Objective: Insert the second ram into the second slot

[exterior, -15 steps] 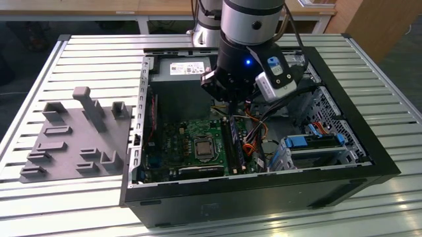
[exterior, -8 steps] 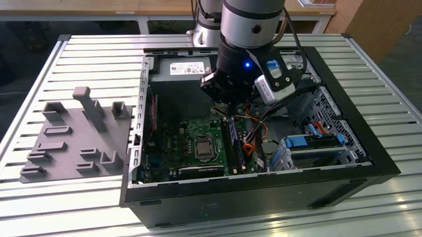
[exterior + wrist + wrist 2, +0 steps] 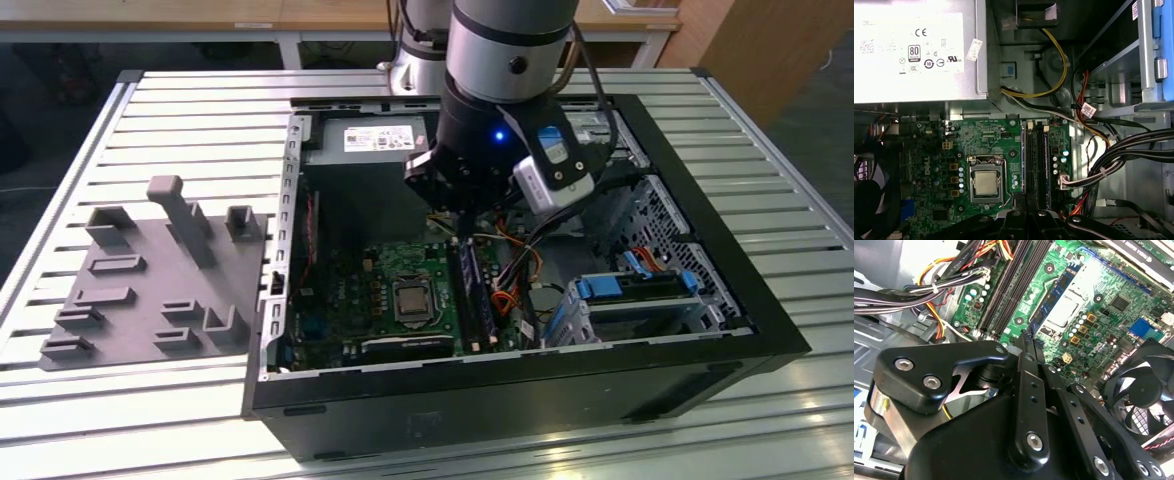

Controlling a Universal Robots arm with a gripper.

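- the robot arm reaches down into an open black computer box (image 3: 534, 400) that sits on a metal table (image 3: 187, 110).
- the gripper (image 3: 461, 230) is low over the green board (image 3: 380, 275), at one end of the long memory slots (image 3: 1039, 160).
- in the second wrist view, the gripper's fingers (image 3: 1026, 365) are squeezed together at the tip.
- a thin blue ram stick (image 3: 1054, 295) is held above the board next to the shiny square chip (image 3: 986, 181). it shows in the exterior view (image 3: 471, 295) too.
- the fingertips are right at the near end of this stick.
- the two dark slots beside the stick run the same way as it does.
- a big silver power box (image 3: 919, 50) is past the far end of the slots.
- colored wires (image 3: 1114, 155) lie on the other side of the slots from the chip.
- a grey holder (image 3: 147, 290) lies on the table at the exterior view's left.
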